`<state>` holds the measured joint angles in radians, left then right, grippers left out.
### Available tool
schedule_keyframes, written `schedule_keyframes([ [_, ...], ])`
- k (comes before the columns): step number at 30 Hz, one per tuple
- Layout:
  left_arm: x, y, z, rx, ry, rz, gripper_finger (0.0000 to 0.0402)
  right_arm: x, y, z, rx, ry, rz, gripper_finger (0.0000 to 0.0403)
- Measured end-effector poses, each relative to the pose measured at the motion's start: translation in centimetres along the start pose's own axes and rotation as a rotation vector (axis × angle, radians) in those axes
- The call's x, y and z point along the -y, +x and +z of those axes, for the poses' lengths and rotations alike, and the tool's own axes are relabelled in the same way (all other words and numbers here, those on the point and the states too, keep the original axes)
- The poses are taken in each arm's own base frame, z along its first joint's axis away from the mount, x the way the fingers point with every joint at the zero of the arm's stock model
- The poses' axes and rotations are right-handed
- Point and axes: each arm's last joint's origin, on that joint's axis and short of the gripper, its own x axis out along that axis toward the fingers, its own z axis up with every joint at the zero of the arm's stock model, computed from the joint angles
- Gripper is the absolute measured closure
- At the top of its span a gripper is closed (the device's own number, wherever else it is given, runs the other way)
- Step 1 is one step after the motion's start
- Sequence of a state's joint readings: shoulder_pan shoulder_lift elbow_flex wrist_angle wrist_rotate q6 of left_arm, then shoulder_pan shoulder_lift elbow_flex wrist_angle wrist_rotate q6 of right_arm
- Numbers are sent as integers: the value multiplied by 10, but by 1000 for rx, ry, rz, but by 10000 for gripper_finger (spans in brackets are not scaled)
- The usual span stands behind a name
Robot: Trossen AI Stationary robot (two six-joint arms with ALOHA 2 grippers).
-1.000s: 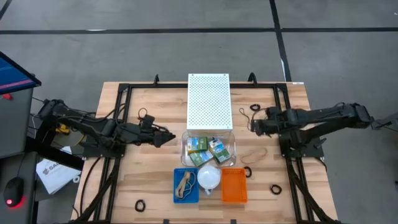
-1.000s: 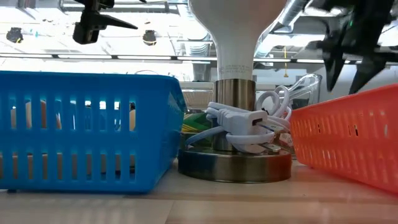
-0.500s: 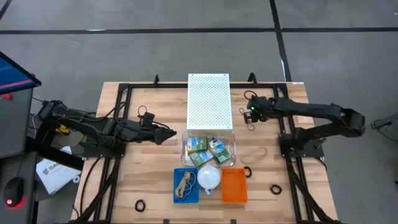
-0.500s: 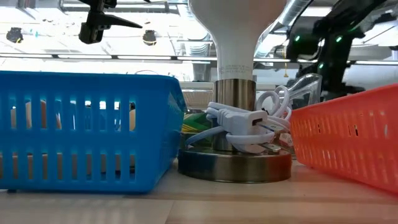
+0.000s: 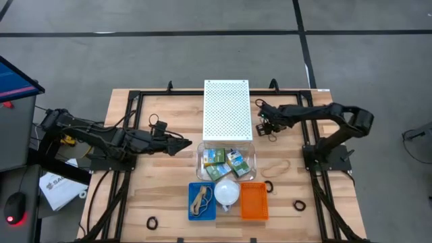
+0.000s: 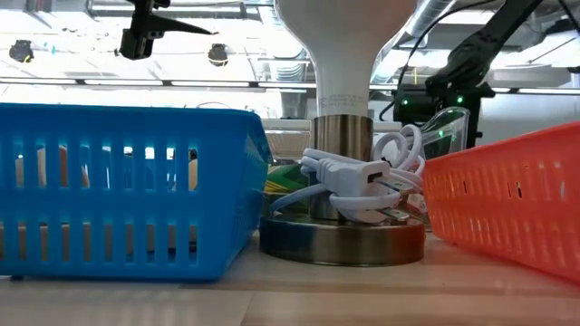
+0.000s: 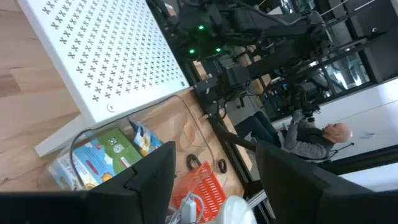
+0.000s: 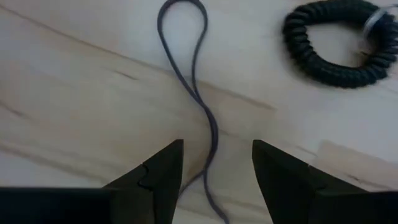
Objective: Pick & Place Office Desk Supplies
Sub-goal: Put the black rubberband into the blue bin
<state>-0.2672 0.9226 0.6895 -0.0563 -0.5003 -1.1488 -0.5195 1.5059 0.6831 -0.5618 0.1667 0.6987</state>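
Note:
My right gripper [image 5: 264,126] [image 8: 214,155] points down, open, just right of the white perforated box [image 5: 227,108]. Its fingers stand on either side of a thin dark twisted rubber band [image 8: 198,93] that lies flat on the wood. A black coiled ring [image 8: 336,50] lies close by. My left gripper [image 5: 183,144] [image 7: 214,168] hangs open above the table, left of the clear container [image 5: 252,156]. Yellow-and-green crayon boxes [image 5: 226,162] [image 7: 99,155] lie in that container. A tan rubber band [image 5: 275,167] and black rings [image 5: 299,204] [image 5: 152,221] [image 5: 269,186] lie loose on the table.
A blue basket [image 5: 210,202] with tan bands inside, a lamp [image 5: 227,192] and an orange basket [image 5: 254,201] stand in a row near the table's near edge. A black frame [image 5: 135,98] runs round the table. A person [image 7: 317,140] sits beyond the table.
My right gripper has swung from the table's right side toward the left and far edges and come down over the rubber band beside the white box. The left gripper has drifted slightly toward the right.

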Motion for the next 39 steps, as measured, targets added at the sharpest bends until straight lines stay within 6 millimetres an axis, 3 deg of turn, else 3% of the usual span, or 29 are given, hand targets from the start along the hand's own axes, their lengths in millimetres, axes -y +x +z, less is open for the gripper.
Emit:
schedule_keyframes([
  [7,1,0,0,4,-8,-9,189,-3,13,0,-39,-35,-30,254],
  [16,1,0,1,5,-8,-11,189,-2,14,3,-34,-32,-19,385],
  [20,1,0,0,5,-8,-11,189,2,10,2,-25,-23,-22,395],
  [24,1,0,0,4,-6,-12,189,14,-9,-9,-26,-10,-88,400],
  [26,2,0,0,5,6,-15,189,14,-28,-7,43,24,-42,401],
  [29,3,0,1,11,3,-30,189,20,-54,-20,73,42,14,401],
  [32,6,0,1,0,20,-61,189,22,-87,-34,158,97,143,402],
  [39,9,-1,2,1,28,-96,189,32,-141,-77,221,195,515,402],
])
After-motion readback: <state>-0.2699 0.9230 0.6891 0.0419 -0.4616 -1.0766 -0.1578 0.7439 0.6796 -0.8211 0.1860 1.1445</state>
